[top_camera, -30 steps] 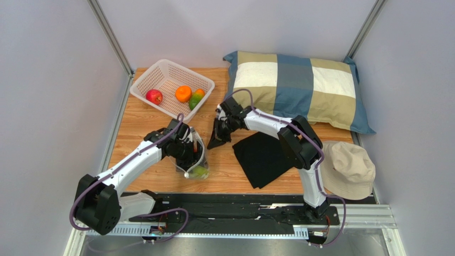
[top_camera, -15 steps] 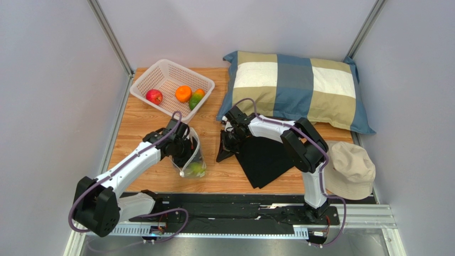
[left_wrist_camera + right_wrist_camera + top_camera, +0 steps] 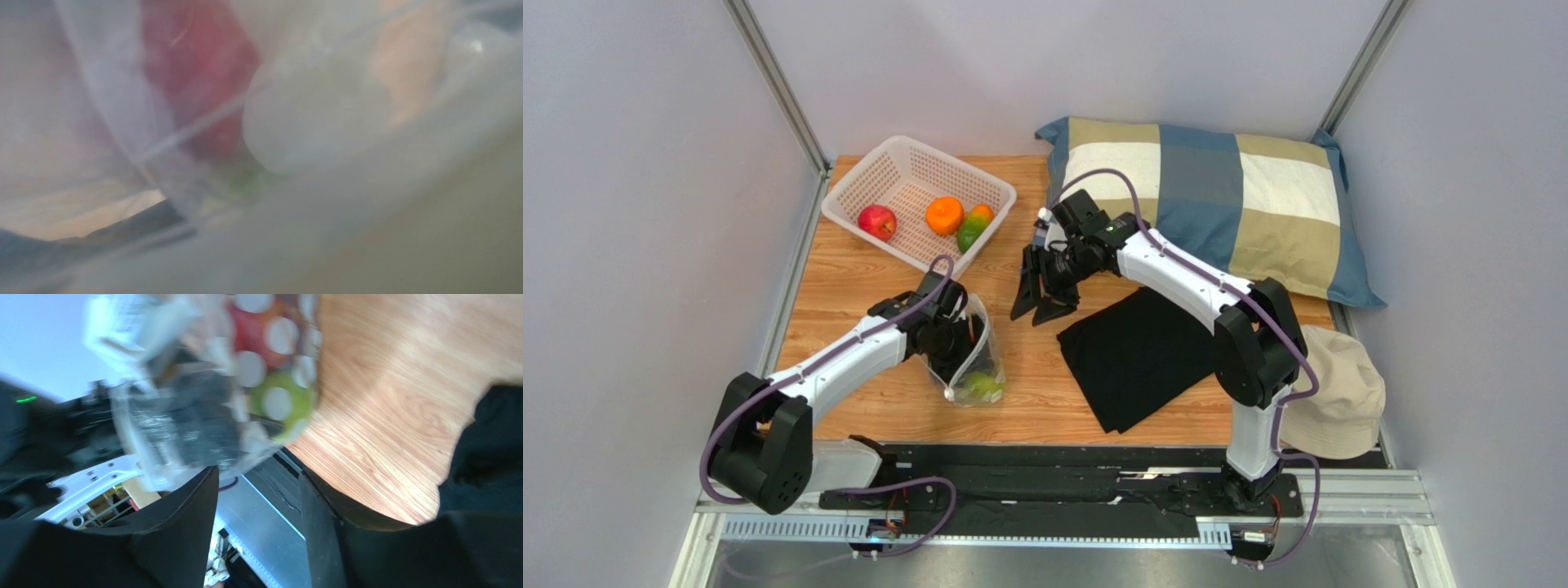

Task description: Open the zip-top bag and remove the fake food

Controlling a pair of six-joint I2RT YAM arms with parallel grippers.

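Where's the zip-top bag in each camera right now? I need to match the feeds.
Top external: the zip-top bag is left of centre, at the left gripper.
Left wrist: its blurred plastic fills the frame.
Right wrist: it is at upper centre-left, white dots showing.
Shared landmark: the green fruit inside it; only a faint green smear in the left wrist view.

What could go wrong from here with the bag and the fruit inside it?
1. The left gripper is pressed into the bag, and its wrist camera shows only blurred plastic, so it might pinch film instead of fruit.
2. The right gripper hangs open, apart from the bag; unpinned, the bag could drag or lift with the left gripper.
3. The green fruit lies near the front edge of the table and might roll off if tipped out.
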